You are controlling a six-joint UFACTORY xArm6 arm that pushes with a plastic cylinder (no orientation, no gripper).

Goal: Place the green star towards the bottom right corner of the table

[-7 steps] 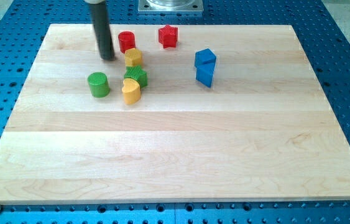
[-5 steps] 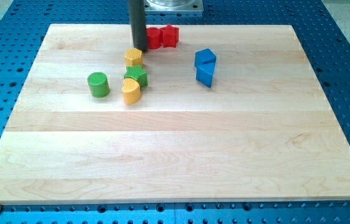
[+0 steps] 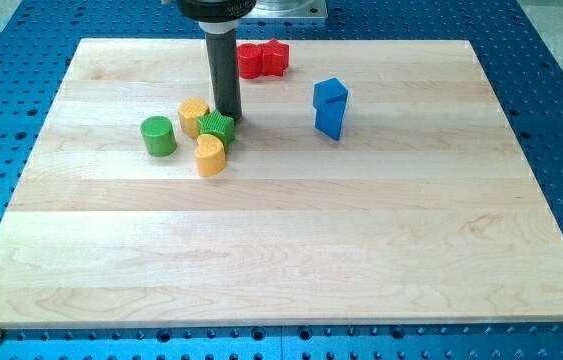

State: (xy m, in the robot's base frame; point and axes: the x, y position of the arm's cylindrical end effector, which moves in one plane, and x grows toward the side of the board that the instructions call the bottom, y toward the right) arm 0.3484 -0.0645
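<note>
The green star [image 3: 216, 128] lies in the upper left part of the wooden board [image 3: 281, 250], wedged between two yellow blocks. My tip [image 3: 227, 114] stands just above and to the right of the star, touching or nearly touching its top edge. One yellow block [image 3: 193, 116] sits at the star's upper left. A yellow heart-like block [image 3: 210, 155] sits just below the star.
A green cylinder [image 3: 158, 136] stands left of the cluster. A red cylinder [image 3: 251, 61] and a red star [image 3: 275, 57] touch each other near the top edge. Two blue blocks [image 3: 330, 106] stand together right of centre.
My tip swept right along the top, pushing the red cylinder against the red star, then came down beside the green star. The upper yellow block shifted left and down.
</note>
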